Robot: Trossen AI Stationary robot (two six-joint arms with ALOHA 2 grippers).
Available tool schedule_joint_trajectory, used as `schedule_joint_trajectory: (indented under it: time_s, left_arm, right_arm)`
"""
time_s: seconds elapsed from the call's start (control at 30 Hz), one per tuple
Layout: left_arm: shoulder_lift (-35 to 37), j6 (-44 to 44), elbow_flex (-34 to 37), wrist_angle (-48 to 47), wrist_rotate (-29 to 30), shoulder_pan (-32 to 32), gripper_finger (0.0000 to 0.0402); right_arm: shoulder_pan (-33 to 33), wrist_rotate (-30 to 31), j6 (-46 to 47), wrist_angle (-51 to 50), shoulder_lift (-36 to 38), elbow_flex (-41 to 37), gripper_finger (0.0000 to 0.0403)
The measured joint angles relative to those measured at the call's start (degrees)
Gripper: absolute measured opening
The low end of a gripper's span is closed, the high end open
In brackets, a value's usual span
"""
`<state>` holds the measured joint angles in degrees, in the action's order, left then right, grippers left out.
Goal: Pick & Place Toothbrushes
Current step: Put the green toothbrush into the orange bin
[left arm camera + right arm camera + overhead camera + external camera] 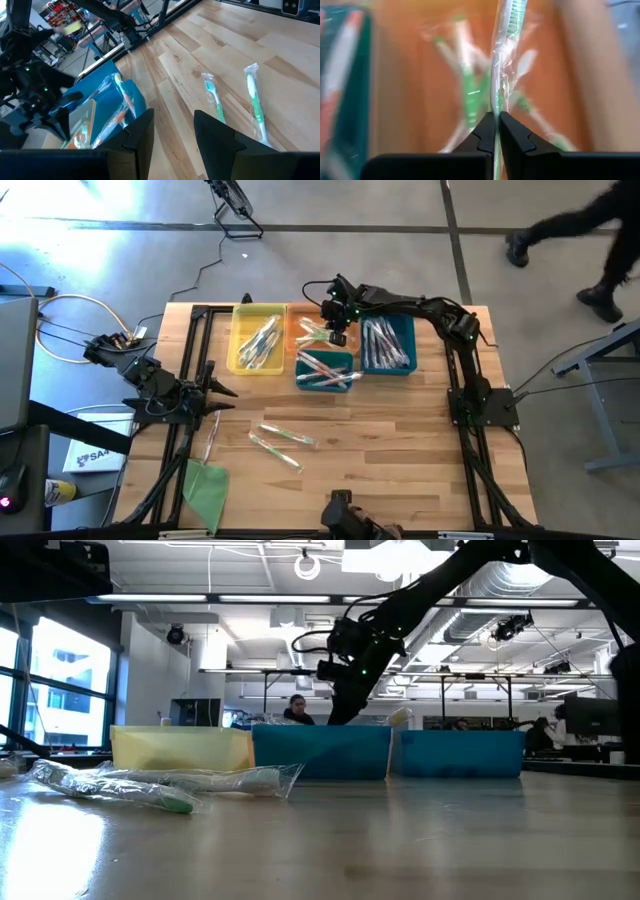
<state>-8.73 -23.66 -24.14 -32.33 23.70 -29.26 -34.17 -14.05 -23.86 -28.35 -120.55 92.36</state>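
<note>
Above the orange bin point(305, 328), right hand point(335, 332) gripping a toothbrush point(501, 60).

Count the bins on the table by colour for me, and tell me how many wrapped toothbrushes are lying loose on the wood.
Yellow bin: 1
Orange bin: 1
Teal bin: 1
Blue bin: 1
Loose wrapped toothbrushes on the wood: 3
Total: 7

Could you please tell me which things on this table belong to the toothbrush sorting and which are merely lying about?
Belong to the job:
- green toothbrush pinched in the right claw over the orange bin
- three wrapped toothbrushes loose on the table
- yellow bin, teal bin, blue bin

Just lying about:
- green sheet
- left claw, empty
</note>
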Motion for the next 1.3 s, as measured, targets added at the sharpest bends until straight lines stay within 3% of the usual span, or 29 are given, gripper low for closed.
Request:
schedule_joint_trajectory:
  time_s: [0.17, 0.5, 0.7, 1.3]
  left_arm:
    - [0.0, 0.0, 0.0, 0.0, 0.0, 0.0, 0.0134]
    - [0.0, 0.0, 0.0, -1.0, 0.0, 0.0, 0.0134]
    - [0.0, 0.0, 0.0, -0.9, -0.1, 0.0, 0.0134]
    - [0.0, 2.1, 0.0, 2.0, -0.2, 0.0, 0.0134]
  right_arm:
    - [0.3, 4.8, 0.4, 2.5, 0.0, 0.0, 0.0042]
    - [1.4, 5.9, 0.2, 1.6, 0.6, 0.0, 0.0125]
    - [2.7, 9.9, -0.2, -0.3, 4.1, 0.0, 0.0118]
    - [13.1, 6.4, 14.8, -0.5, 19.6, 0.0, 0.0089]
